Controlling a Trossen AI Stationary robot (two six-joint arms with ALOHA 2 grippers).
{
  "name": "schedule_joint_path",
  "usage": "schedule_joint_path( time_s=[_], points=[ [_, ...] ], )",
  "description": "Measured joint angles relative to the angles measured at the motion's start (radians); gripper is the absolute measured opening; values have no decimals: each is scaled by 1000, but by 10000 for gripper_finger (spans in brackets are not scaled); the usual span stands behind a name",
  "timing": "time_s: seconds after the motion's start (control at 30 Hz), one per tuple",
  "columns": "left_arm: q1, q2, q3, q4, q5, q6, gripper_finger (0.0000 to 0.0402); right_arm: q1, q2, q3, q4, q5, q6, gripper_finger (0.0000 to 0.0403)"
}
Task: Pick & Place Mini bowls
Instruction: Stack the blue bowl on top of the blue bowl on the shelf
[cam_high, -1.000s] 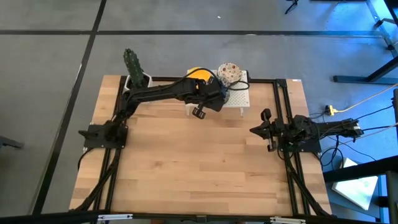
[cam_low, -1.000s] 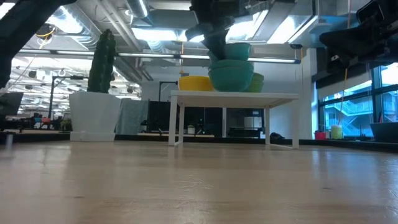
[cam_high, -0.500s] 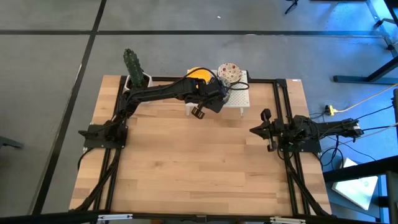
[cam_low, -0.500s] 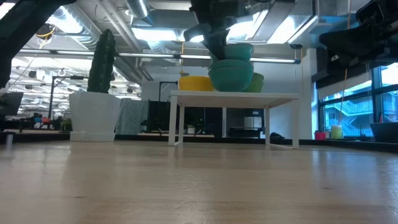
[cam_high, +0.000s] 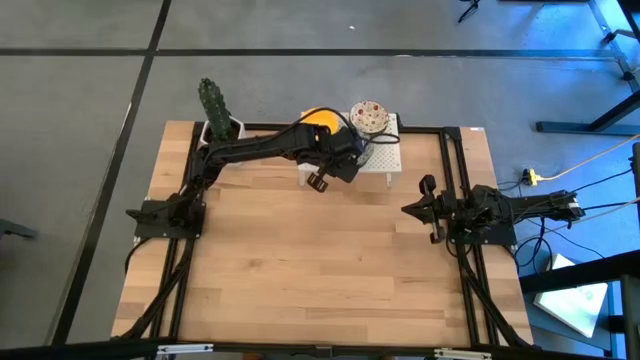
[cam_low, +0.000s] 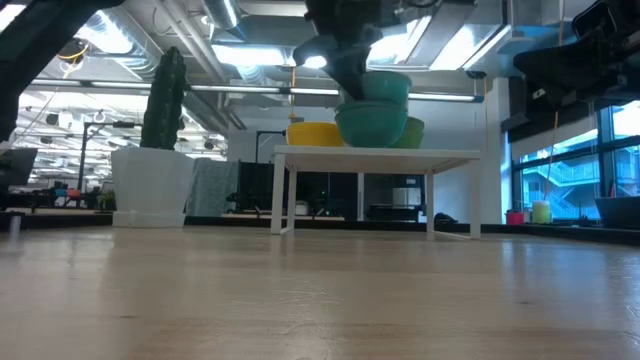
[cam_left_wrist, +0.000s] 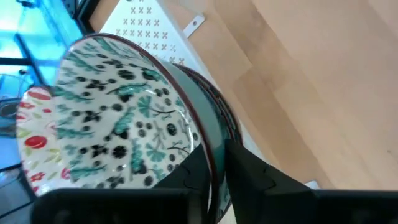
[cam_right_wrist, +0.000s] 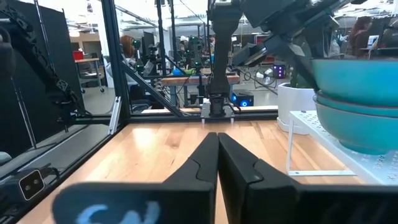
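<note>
A white perforated stand (cam_high: 388, 160) at the table's far middle carries the mini bowls. On it sit a yellow bowl (cam_high: 318, 117), a cream bowl with red flowers (cam_high: 367, 115) and a stack of two bowls with teal outsides (cam_low: 372, 120). The top bowl of the stack, white with a blue-green pattern inside (cam_left_wrist: 118, 118), rests tilted in the bowl below it. My left gripper (cam_left_wrist: 214, 165) reaches over the stand and is opening on this top bowl. My right gripper (cam_right_wrist: 216, 155) waits shut at the table's right side (cam_high: 425, 210). My left gripper is letting go of the patterned bowl's rim (cam_left_wrist: 208, 146), one finger (cam_left_wrist: 193, 180) inside the bowl and the other (cam_left_wrist: 249, 174) outside against its teal wall. The fingers slant down from above on the side toward the table's left. The bowl sits tilted in the lower bowl (cam_left_wrist: 227, 121).
A white pot with a green cactus (cam_high: 218, 115) stands at the far left corner, close to the left arm. Black rails (cam_high: 455, 190) run along both sides of the table. Bare wooden tabletop (cam_high: 320, 260) lies in front of the stand.
My left gripper has rolled a little about its own line while staying over the stand. The top bowl of the stack, level before, now sits tipped and shifted slightly toward the table's right on the bowl below.
</note>
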Motion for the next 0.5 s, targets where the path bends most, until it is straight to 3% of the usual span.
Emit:
schedule_joint_path(
  time_s=[0.2, 0.5],
  points=[
    [14, 0, 0, -1, 33, -7, 58, 0, 0, 0, 0, 0, 10, 12],
    [16, 0, 0, -2, -35, 26, 82, 0, 0, 0, -2, 0, -2, 12]
  ],
)
